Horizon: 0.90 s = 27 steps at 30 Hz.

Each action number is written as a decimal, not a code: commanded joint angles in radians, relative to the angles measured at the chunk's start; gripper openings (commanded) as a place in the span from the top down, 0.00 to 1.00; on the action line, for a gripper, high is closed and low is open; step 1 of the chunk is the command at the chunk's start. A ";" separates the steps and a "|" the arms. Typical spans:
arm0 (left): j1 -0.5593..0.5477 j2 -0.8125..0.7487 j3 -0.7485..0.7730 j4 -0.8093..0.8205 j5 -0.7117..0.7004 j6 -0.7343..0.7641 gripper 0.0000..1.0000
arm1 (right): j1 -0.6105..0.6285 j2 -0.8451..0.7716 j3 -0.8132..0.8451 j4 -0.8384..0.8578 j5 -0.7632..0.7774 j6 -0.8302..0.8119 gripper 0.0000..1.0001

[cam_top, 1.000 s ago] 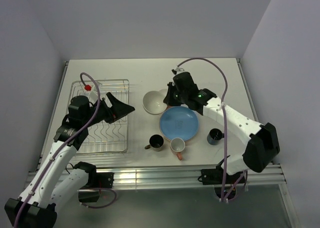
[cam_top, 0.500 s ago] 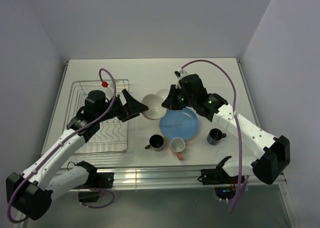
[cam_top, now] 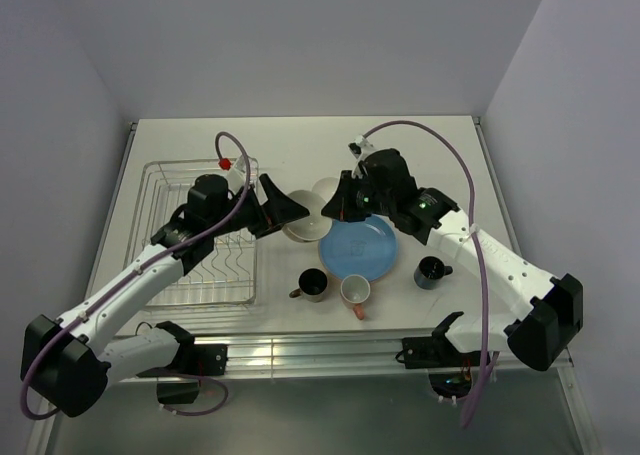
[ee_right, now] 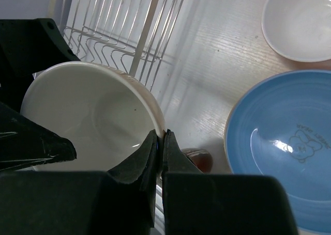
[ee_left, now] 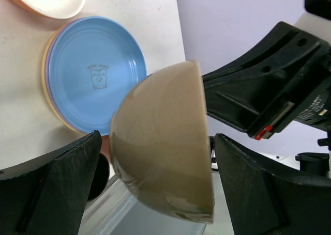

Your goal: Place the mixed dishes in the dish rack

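Observation:
My right gripper (cam_top: 335, 207) is shut on the rim of the cream bowl (cam_top: 303, 215) and holds it tilted above the table; the pinch shows in the right wrist view (ee_right: 161, 136). My left gripper (cam_top: 285, 207) is open, its jaws standing either side of that bowl (ee_left: 160, 157) with a gap on both sides. The blue plate (cam_top: 357, 247) lies on top of the plate stack. The cream bowl with orange outside (cam_top: 326, 188) sits behind it. The dish rack (cam_top: 200, 237) stands at the left with no dishes in it.
A dark brown mug (cam_top: 312, 284) and a pinkish-orange mug (cam_top: 354, 291) stand near the front edge. A dark blue mug (cam_top: 431, 271) stands to the right of the plates. The rack's wires (ee_right: 119, 28) lie just beyond the held bowl.
My left gripper has swung right from over the rack to the cream bowl. My right gripper has carried the bowl slightly up and tilted it between the left jaws.

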<state>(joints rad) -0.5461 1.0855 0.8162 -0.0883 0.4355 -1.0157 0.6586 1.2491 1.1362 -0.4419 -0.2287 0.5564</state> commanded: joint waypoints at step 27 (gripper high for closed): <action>-0.006 -0.061 -0.063 0.321 0.158 -0.138 0.55 | -0.037 -0.002 -0.036 0.216 -0.112 0.010 1.00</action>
<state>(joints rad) -0.5323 1.0691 0.7471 0.0326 0.4389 -1.0950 0.6334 1.2430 1.0893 -0.3767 -0.2733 0.5503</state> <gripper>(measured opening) 0.682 0.045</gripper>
